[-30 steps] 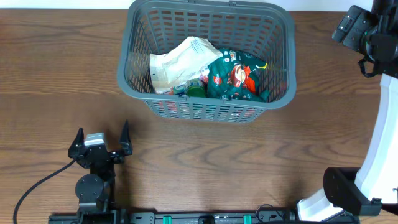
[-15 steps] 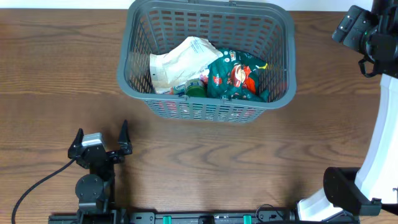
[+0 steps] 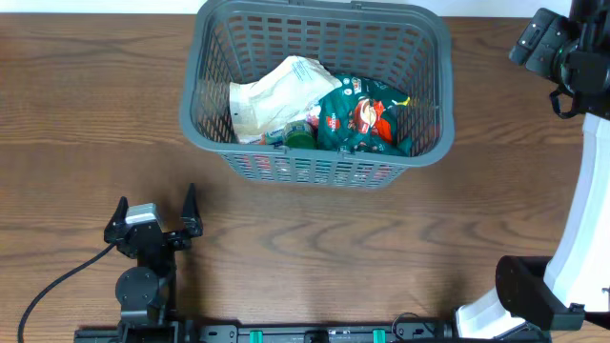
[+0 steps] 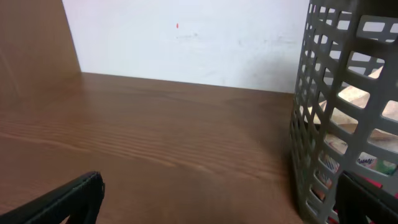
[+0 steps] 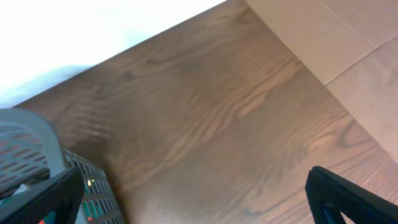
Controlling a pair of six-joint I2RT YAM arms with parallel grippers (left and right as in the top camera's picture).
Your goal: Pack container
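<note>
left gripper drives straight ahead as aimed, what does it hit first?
Likely the container: its near-left corner sits in line with the right side of the left gripper. The centre line passes over bare table left of it; depth unclear.

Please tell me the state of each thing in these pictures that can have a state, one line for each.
container: upright, partly filled.
white bag: crumpled, lying inside the container.
green bag: lying inside the container, against the white bag.
left gripper: fingers open, holding nothing, apart from the container.
right gripper: fingers open, holding nothing.
</note>
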